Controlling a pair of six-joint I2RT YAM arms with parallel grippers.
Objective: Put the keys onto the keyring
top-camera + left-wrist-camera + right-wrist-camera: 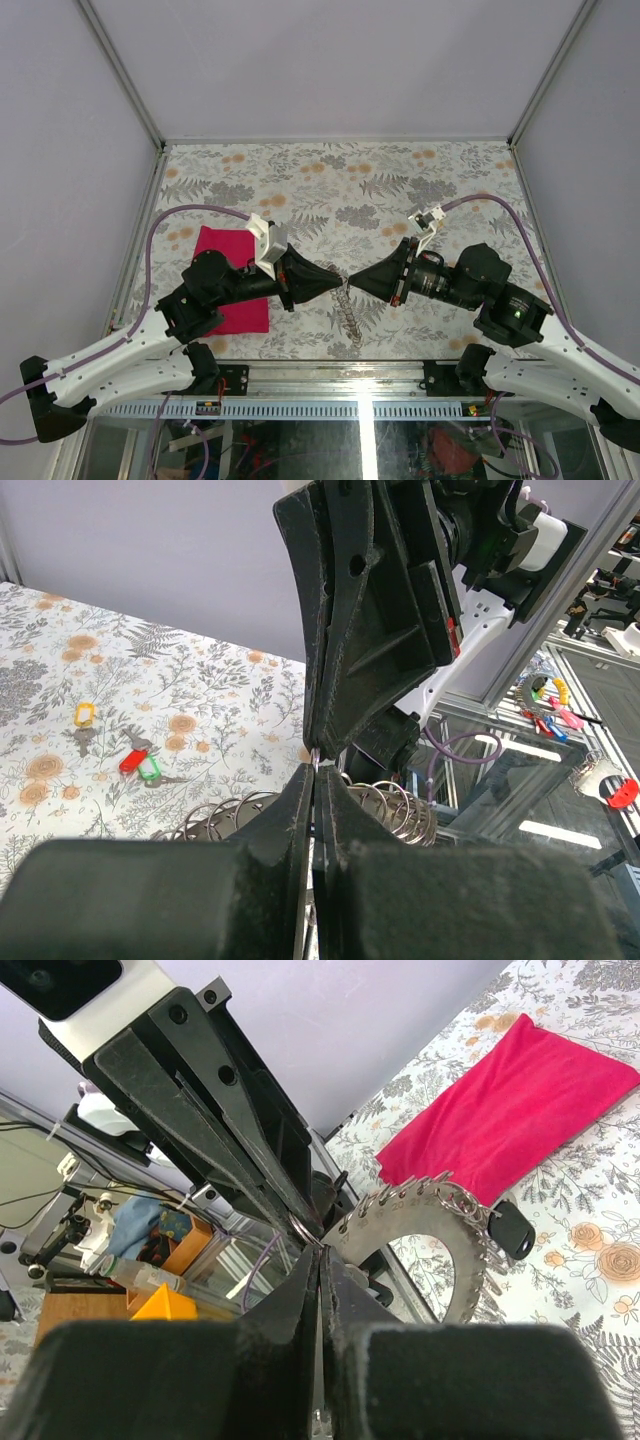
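One big flowery table [450,190] sits under everything, then there's the magenta cloth [222,250] lying flat on the left arm's side, then two black wedges meeting nose to nose over the middle. The left gripper [338,284] and right gripper [356,281] are both squeezed down to a hairline with their tips touching. Both look clamped on one end of the keyring [425,1228]. From the wrist views that's a curved silver piece edged with a whole row of little split rings, and in the top view it trails from the pinch toward the near edge. Neither gripper has a key, so my read is this is the get-a-ring-ready step, with only the black key threaded so far. The other keys lie on the table, well apart from the pinch: a yellow key [85,715], and a red key [130,761] and green key [150,770] touching each other. To do this well I'd leave one gripper locked on the keyring and send only the other to fetch, since if both let go the thing probably flops and tangles. Grab a key by its plastic head so the hole is free, and go slow, because it's all way smaller than the fingers.
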